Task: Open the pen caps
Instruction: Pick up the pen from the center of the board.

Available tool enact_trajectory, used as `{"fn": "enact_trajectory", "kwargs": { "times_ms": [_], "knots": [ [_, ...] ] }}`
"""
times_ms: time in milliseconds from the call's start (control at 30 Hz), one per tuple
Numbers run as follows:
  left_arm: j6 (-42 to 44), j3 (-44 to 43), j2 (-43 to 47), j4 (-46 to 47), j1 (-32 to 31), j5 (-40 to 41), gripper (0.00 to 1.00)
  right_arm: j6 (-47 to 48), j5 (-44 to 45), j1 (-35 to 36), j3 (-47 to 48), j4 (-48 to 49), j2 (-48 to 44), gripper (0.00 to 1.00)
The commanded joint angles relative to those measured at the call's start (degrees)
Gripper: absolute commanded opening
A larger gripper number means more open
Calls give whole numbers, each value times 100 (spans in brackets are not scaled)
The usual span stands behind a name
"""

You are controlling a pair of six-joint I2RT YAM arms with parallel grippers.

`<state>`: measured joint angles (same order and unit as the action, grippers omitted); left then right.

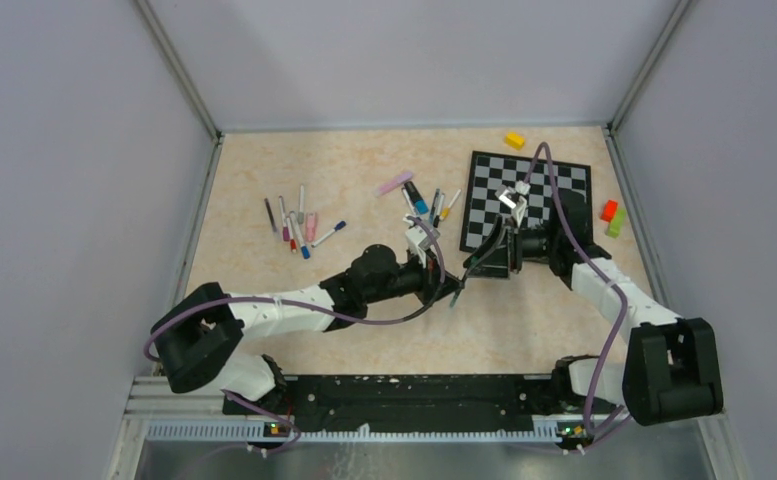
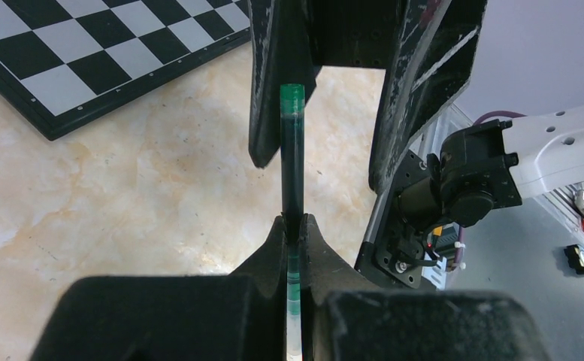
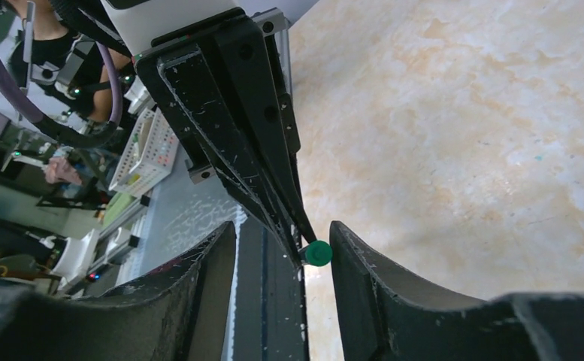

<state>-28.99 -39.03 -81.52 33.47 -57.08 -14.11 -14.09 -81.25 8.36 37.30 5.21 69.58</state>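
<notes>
Left fingers (image 2: 267,252) tight on green pen (image 2: 292,165), right fingers (image 3: 364,289) apart around its cap (image 3: 318,253), end-on from right wrist

No legible text or markings

The left gripper (image 1: 456,290) is holding a thin pen (image 1: 464,277) toward the right gripper (image 1: 479,260), beside the checkerboard (image 1: 554,180); loose pens (image 1: 299,225) are lying in two clusters on the table (image 1: 294,165).
</notes>
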Motion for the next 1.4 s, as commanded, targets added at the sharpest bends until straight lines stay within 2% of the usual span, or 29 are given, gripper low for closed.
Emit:
{"fn": "enact_trajectory", "kwargs": {
  "times_ms": [0,133,233,267,367,500,533,667,700,833,933,1133,1233,1367],
  "knots": [
    [55,-109,137,379,-49,208,0,-157,-233,172,-19,345,47,45],
    [43,-98,136,385,-51,254,0,-206,-251,220,-29,412,64,26],
    [52,-106,136,397,-58,268,0,-217,-282,230,-38,456,72,4],
    [52,-113,144,397,-58,276,0,-215,-313,235,-35,485,75,0],
    [68,-89,168,397,-58,295,2,-102,-355,244,-19,522,-7,0],
    [126,106,333,534,-58,286,26,14,-367,188,-3,515,-234,0],
    [138,219,418,638,-47,276,36,12,-376,148,4,522,-269,0],
    [199,775,741,1404,-29,248,95,19,-458,-48,-60,667,-406,0],
    [206,917,848,1520,-12,233,98,15,-492,-87,-74,731,-438,0],
    [-61,1401,1326,1668,39,578,99,4,-578,-221,-127,810,-522,0],
    [-7,1504,1430,1915,41,296,99,-201,-486,-292,-164,970,-533,0],
    [-261,1091,650,1912,35,-334,86,-1235,244,-459,-363,1685,-508,0],
    [-312,809,275,1693,10,-347,80,-1690,705,-541,-406,1748,-509,0],
    [-178,453,-9,1246,-127,-72,75,-2003,821,-552,-512,1946,-477,0]
  ]
}}
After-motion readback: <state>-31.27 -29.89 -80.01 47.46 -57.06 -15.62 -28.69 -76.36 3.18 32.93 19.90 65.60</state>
